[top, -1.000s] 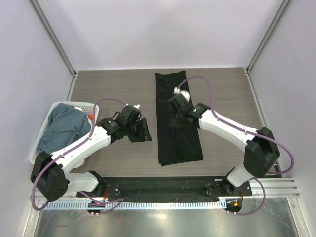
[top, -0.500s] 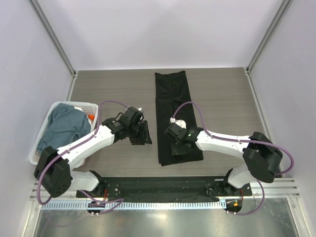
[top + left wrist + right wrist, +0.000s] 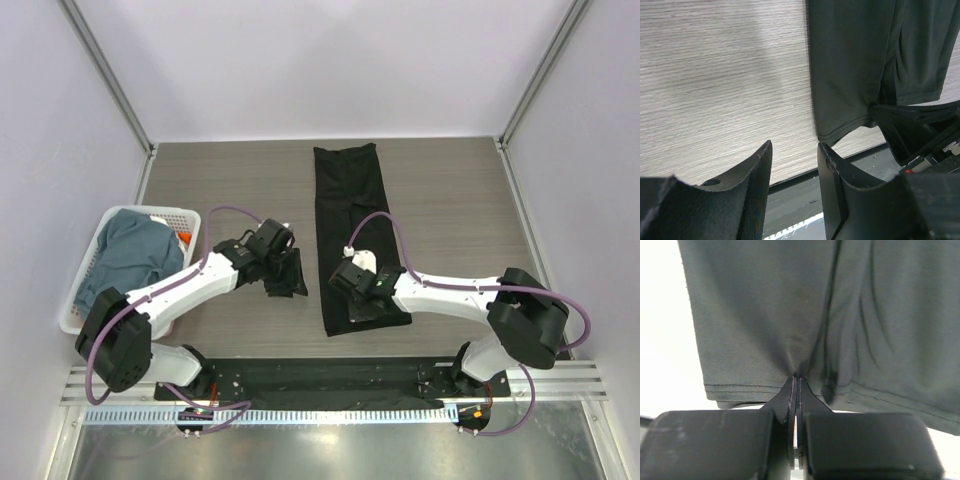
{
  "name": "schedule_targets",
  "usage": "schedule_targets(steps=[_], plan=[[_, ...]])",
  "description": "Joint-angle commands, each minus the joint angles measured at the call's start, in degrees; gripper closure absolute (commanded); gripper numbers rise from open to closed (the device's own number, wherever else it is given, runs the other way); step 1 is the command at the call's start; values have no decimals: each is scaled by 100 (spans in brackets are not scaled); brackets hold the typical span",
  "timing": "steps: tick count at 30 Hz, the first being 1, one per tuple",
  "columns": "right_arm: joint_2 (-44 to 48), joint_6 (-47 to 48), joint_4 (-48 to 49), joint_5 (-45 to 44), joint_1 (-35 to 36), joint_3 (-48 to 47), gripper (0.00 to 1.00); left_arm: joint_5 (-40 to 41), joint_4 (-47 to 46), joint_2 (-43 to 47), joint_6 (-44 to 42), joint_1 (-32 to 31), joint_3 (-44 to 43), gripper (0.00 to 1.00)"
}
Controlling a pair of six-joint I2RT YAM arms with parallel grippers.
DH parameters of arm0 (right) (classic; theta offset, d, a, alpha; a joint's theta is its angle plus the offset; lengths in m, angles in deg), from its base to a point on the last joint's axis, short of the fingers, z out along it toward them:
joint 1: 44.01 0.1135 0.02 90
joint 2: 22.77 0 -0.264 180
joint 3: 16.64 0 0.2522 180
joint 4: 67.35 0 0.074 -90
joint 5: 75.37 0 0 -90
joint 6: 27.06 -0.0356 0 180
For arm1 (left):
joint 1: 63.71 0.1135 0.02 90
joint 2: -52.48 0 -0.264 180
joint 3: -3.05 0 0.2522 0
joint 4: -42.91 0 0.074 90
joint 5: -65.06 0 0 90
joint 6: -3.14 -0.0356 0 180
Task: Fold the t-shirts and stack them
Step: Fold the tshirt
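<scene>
Top view: the black t-shirt (image 3: 347, 190) lay as a long strip down the centre. The right gripper (image 3: 358, 295) sat at its lower end, and the left gripper (image 3: 290, 275) over bare table (image 3: 230, 180) just left.

Left wrist: its fingers (image 3: 757, 170) stood narrowly apart and empty, with the shirt at upper right.

Right wrist: its fingers (image 3: 790, 395) pinched the shirt's hem at lower centre.

Robot lab: white-walled cell (image 3: 320, 70), aluminium rail (image 3: 572, 373)
</scene>
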Motion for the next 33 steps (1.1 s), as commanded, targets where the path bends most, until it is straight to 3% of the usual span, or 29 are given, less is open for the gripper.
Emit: schedule_targets(steps=[1,8,14,16,19,26,33], plan=[[204,-217,-191,-590,78,-99,99,28,-194,-7,-27,17,11,57],[72,-261,-86,-739,122,86,96,-7,-185,-77,-18,17,-24,57],[169,-191,-164,-767,122,-46,75,-69,-177,-218,-27,17,-112,57],[248,-173,-252,-714,122,-177,74,-130,-168,-227,-53,9,-138,57],[581,-164,-340,-617,122,-266,75,-209,-168,-296,-115,9,-156,57],[1030,-76,-718,-1002,113,-389,87,-315,-527,-692,34,-368,-68,57],[767,11,-588,-1188,52,-213,90,-280,-985,-1053,420,-764,55,59]])
